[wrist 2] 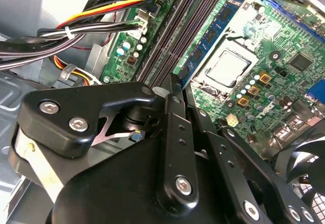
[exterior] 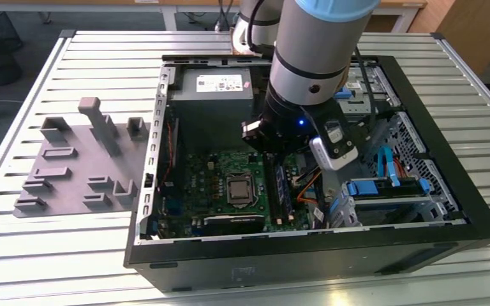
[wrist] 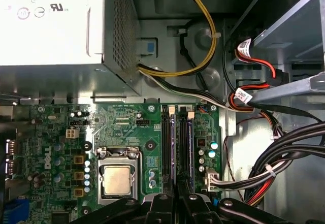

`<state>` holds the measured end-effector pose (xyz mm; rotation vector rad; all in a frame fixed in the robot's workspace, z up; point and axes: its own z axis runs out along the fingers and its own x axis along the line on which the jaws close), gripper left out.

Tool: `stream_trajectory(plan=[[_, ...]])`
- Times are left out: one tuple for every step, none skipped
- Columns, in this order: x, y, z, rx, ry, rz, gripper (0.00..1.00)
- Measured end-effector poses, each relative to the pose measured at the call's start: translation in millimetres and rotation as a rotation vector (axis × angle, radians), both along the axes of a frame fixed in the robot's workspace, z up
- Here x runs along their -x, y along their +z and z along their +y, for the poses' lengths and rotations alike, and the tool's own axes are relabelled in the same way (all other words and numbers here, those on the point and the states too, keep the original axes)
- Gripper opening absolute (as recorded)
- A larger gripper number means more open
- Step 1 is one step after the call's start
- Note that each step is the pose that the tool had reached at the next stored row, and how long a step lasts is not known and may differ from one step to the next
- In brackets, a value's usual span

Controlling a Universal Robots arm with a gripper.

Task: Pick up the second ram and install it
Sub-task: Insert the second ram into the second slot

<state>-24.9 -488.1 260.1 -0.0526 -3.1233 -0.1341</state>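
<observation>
Shows the gripper (wrist 2: pixel 175 82) drawn narrow low inside the open computer case (exterior: pixel 313 248), tips just over one end of the second ram (wrist 2: pixel 216 28), which stands in a motherboard (wrist: pixel 127 117) slot beside the processor socket (wrist 2: pixel 228 66), contact unclear.

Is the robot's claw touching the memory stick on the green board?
Cannot tell. In the second wrist view, the gripper sits right over the RAM stick, but its own body hides the place where they would meet.
</observation>
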Motion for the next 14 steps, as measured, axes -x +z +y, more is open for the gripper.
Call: stream_trajectory(plan=[[0.0, 0.0, 0.0, 0.0000, 0.000, 0.0000, 0.14], [0.0, 0.0, 0.0, 0.0001, 0.000, 0.0000, 0.14], [0.0, -0.1, 0.0, 0.0000, 0.000, 0.0000, 0.14], [0.0, -0.5, 0.0, -0.0003, 0.000, -0.0001, 0.14], [0.0, -1.4, 0.1, -0.0005, 0.000, -0.0002, 0.14], [0.0, -2.3, 0.0, -0.0002, 0.000, -0.0001, 0.14], [0.0, -3.4, 0.0, 0.0000, 0.000, 0.0000, 0.14], [0.0, -4.5, 0.0, -0.0002, 0.000, -0.0001, 0.14], [0.0, -4.9, -0.1, 0.0000, 0.000, 0.0000, 0.14], [0.1, -5.2, -0.4, 0.0001, 0.000, 0.0001, 0.14], [0.1, -5.7, -0.7, 0.0001, 0.000, 0.0001, 0.14], [0.1, -6.7, -0.7, -0.0001, -0.001, 0.0000, 0.14], [-0.2, -7.6, -0.8, 0.0000, -0.001, 0.0001, 0.14], [-0.3, -8.6, -0.8, 0.0000, -0.001, 0.0001, 0.14]])
